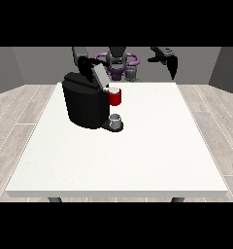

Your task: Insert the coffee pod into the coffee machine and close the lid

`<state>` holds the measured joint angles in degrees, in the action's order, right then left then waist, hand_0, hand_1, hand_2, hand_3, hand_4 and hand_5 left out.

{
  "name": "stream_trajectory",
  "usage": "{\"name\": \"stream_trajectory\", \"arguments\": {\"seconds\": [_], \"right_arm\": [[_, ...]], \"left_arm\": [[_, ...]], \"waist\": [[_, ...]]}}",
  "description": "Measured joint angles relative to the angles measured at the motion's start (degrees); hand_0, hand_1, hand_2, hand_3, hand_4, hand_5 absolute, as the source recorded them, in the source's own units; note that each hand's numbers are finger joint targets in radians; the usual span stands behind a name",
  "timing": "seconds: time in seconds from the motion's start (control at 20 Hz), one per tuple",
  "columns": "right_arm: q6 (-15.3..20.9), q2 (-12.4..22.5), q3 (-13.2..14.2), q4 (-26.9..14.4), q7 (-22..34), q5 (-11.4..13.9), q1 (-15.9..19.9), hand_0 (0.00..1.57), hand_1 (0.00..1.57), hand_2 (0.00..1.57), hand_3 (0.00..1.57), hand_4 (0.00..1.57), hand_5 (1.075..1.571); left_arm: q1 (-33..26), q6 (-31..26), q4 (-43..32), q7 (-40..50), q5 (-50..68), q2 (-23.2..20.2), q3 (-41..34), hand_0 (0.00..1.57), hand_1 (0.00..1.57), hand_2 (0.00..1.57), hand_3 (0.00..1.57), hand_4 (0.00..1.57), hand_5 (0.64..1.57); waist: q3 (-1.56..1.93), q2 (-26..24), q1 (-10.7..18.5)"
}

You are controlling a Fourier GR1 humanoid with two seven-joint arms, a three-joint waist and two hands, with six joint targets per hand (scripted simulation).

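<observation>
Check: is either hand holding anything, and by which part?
The hand at the view's right hangs in the air, holding nothing. The hand at the view's left is at the coffee machine's raised lid; whether it grips the lid cannot be told.

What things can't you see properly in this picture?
- Front view: the coffee pod cannot be made out; the red holder on the coffee machine is too small to see inside.
- The hand at the view's left sits behind the raised lid; its fingers are too small to read.
- The hand at the view's right hangs dark against the wall; finger pose unclear.
- The cup is too small to see inside.
</observation>
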<state>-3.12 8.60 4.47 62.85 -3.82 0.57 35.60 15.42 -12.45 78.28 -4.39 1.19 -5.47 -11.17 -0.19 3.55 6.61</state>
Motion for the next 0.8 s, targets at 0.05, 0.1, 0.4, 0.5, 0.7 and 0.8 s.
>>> {"name": "stream_trajectory", "arguments": {"seconds": [0.05, 0.1, 0.4, 0.5, 0.7, 0.8], "right_arm": [[-0.47, 0.03, 0.0, -0.36, -0.18, -0.09, 0.19, 0.0, 0.0, 0.0, 0.0, 0.0, 1.571], [-0.31, -0.13, -0.21, -0.64, -0.59, 0.33, 0.26, 0.0, 0.0, 0.0, 0.0, 0.0, 1.571], [0.49, -0.75, 0.04, -2.28, -1.05, 0.86, 2.19, 0.0, 0.0, 0.0, 0.0, 0.0, 1.571], [0.94, -1.42, -0.44, -3.12, -1.08, 1.44, 2.6, 0.0, 0.0, 0.0, 0.0, 0.18, 1.571], [0.37, -1.8, -1.34, -4.01, -0.01, 2.3, 4.65, 0.0, 0.0, 0.0, 0.0, 0.14, 1.571], [-0.01, -1.81, -2.07, -4.13, 0.6, 3.06, 5.62, 0.0, 0.0, 0.0, 0.0, 0.06, 1.571]], "left_arm": [[-0.23, 0.66, 0.09, -0.2, -0.46, 0.35, 0.46, 0.0, 0.0, 0.0, 0.0, 0.0, 1.571], [-0.27, 0.7, 0.12, -0.19, -0.47, 0.24, 0.63, 0.0, 0.0, 0.0, 0.0, 0.0, 1.571], [-0.78, 0.72, 0.58, 0.53, 0.16, -0.47, 0.9, 0.0, 0.0, 0.0, 0.0, 0.0, 1.571], [-0.24, 0.96, 0.87, 1.63, 0.83, -0.64, 0.69, 0.0, 0.0, 0.0, 0.0, 0.13, 1.571], [-0.76, 1.69, -0.2, 0.11, 0.41, -0.49, 0.97, 0.0, 0.0, 0.0, 0.0, 0.17, 1.571], [-0.86, 1.86, -0.76, -0.22, 0.31, -0.88, 0.8, 0.0, 0.0, 0.0, 0.0, 0.16, 1.571]], "waist": [[0.01, -0.08, -0.13], [0.0, -0.14, -0.19], [0.08, -0.22, 0.28], [0.12, -0.17, 0.5], [0.15, 0.33, 0.48], [0.15, 0.24, 0.45]]}}
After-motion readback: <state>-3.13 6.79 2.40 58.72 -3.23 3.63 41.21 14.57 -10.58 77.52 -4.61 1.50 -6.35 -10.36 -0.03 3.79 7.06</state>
